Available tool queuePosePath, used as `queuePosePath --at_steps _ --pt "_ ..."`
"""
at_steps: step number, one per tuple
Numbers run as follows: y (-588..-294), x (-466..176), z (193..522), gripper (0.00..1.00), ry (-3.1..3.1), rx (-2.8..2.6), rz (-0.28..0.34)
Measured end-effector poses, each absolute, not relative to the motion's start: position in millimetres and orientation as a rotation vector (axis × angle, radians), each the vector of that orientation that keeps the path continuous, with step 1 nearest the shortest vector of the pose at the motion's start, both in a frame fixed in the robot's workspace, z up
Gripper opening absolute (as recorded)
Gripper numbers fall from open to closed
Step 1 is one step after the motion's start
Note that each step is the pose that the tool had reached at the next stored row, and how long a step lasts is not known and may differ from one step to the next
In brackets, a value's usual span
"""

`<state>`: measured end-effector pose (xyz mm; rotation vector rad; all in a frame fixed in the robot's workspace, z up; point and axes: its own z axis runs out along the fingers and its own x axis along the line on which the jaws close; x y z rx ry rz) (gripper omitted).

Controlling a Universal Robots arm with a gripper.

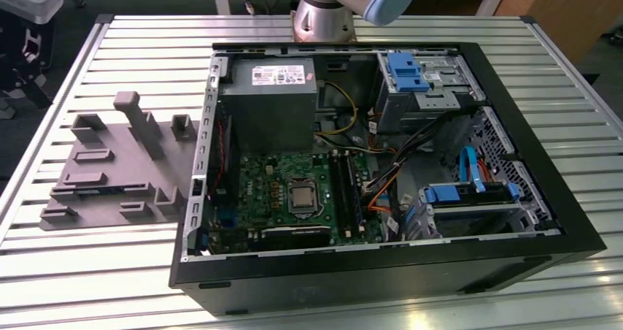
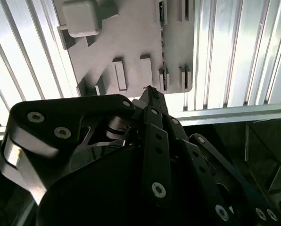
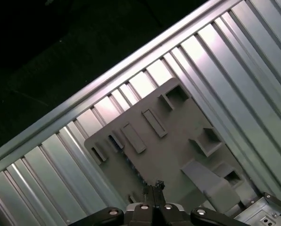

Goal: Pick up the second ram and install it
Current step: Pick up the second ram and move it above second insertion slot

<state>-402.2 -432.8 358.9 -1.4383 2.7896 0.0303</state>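
Black linkage of my gripper [image 3: 152, 185] crowds the foreground in both wrist views, fingers drawn together to a point with nothing between them, poised well above the work. Beneath everything runs the slatted aluminium table [image 1: 127, 45]; my arm's base [image 1: 326, 12] stands at twelve o'clock in the exterior view.

Centre stage lies the open computer case [image 1: 389, 261], on its side. Inside it are the grey power supply [image 1: 268, 100] at eleven o'clock, blue-latched drive cages [image 1: 404, 71] at one and four o'clock, the green motherboard [image 1: 262, 177] at seven o'clock, and orange and black cables [image 1: 384, 187] strung between them. The processor socket [image 1: 303, 196] sits mid-board, with the long dark memory slots [image 1: 343, 187] at its three o'clock; whether one is already filled is too fine to tell.

At nine o'clock from the case, apart from it, rests the grey tray [image 1: 122, 166] of raised blocks. In the second wrist view a thin strip stands on edge between those blocks, dark chips along it, which I take for the second ram [image 2: 164, 79]; it is the only load I can make out in the tray.

By my reading the pick is in hand and not yet made: I hang over the tray, tip lined up close to that strip. The grasp calls for fingers spread enough to straddle the board's thin edge and squared along its length.
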Motion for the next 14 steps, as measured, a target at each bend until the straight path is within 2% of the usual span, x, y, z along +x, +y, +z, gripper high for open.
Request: queuePosePath --at_steps 14 --pt "-432.9 -402.2 356.2 0.11 2.587 -1.782 0.031"
